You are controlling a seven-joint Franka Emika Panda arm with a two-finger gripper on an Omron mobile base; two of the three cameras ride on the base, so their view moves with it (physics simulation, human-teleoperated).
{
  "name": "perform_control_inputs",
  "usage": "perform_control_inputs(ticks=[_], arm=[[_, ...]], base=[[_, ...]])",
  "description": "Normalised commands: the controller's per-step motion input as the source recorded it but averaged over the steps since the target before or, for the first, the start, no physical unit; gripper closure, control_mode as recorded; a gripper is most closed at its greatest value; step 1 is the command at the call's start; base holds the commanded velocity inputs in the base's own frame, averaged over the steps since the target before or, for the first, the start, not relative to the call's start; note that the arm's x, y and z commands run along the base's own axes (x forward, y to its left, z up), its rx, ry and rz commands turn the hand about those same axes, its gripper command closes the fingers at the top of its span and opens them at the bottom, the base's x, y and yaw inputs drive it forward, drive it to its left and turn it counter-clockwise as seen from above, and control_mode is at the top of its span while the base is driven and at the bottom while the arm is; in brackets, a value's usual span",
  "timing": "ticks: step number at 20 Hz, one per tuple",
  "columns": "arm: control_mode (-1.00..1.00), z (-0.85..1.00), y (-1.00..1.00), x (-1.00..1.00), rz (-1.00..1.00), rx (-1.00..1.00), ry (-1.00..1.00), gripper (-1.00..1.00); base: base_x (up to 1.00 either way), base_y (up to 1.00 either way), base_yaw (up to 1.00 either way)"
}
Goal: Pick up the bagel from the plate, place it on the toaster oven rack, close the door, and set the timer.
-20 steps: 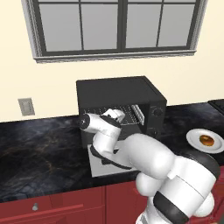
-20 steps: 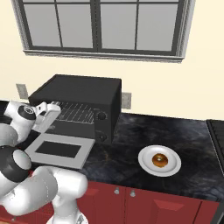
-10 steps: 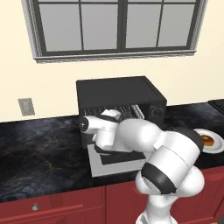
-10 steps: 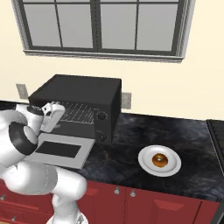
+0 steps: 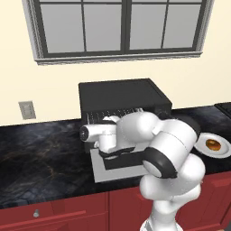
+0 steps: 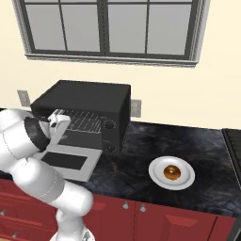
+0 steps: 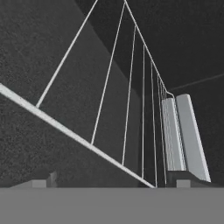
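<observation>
The tool (image 6: 57,123) stands at the mouth of the toaster oven (image 6: 89,101), jaws spread wide and empty. Right ahead of it, in the hand view, the thin bars of the toaster oven rack (image 7: 127,118) run away into the dark cavity, with nothing lying on them. Just below the tool, the door (image 6: 70,161) hangs open and lies flat over the table (image 6: 141,150), its dark window facing up.

Well off to the tool's right, beyond the oven's knob side, sits the plate (image 6: 184,180) on the table, and the bagel (image 6: 172,172) rests in its middle, untouched (it shows too at the right edge of the left base view, partly behind the arm).

By my reading, only the opening of the oven is settled. The bagel is not yet picked up, so lifting it, setting it on the rack, shutting the door and turning the timer are all left.
</observation>
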Motion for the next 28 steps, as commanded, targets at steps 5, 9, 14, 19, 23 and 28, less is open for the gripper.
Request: perform_control_inputs(ticks=[5, 9, 14, 19, 23, 28], arm=[[-1.0, -0.08, 0.02, 0.3, 0.0, -0.02, -0.04, -1.0], [-1.0, -0.03, 0.0, 0.35, 0.0, -0.01, -0.03, -1.0], [-1.0, -0.15, 0.02, 0.35, 0.0, -0.02, 0.0, -1.0], [-1.0, -0.12, 0.01, 0.37, 0.0, -0.01, 0.0, 1.0], [-1.0, -0.09, 0.03, 0.39, 0.02, 0.0, 0.0, 1.0], [-1.0, 0.0, 0.07, 0.14, 0.01, 0.0, 0.03, 1.0]], base=[[0.0, 0.0, 0.0], [0.0, 0.0, 0.0], [0.0, 0.0, 0.0], [0.0, 0.0, 0.0], [0.0, 0.0, 0.0], [0.0, 0.0, 0.0]])
